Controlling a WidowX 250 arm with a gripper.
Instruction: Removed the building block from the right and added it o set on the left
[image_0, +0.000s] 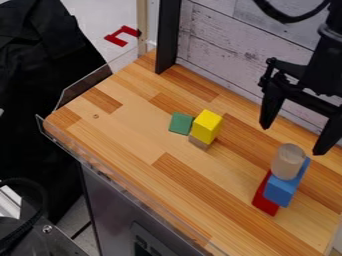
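The black gripper (291, 137) hangs open at the right, above and behind the right-hand stack, its two fingers spread and nothing between them. In that stack a red block (266, 198) lies at the bottom, a blue block (284, 187) rests on it, and a pale wooden cylinder (288, 161) stands on top. Left of it, near the table's middle, a yellow block (207, 125) sits on a small brown wooden block (200, 142). A green block (181, 123) is close beside these on their left.
The wooden table (127, 130) has a clear plastic rim along its left and front edges. A whitewashed plank wall (227, 50) and a black post (167, 37) bound the back.
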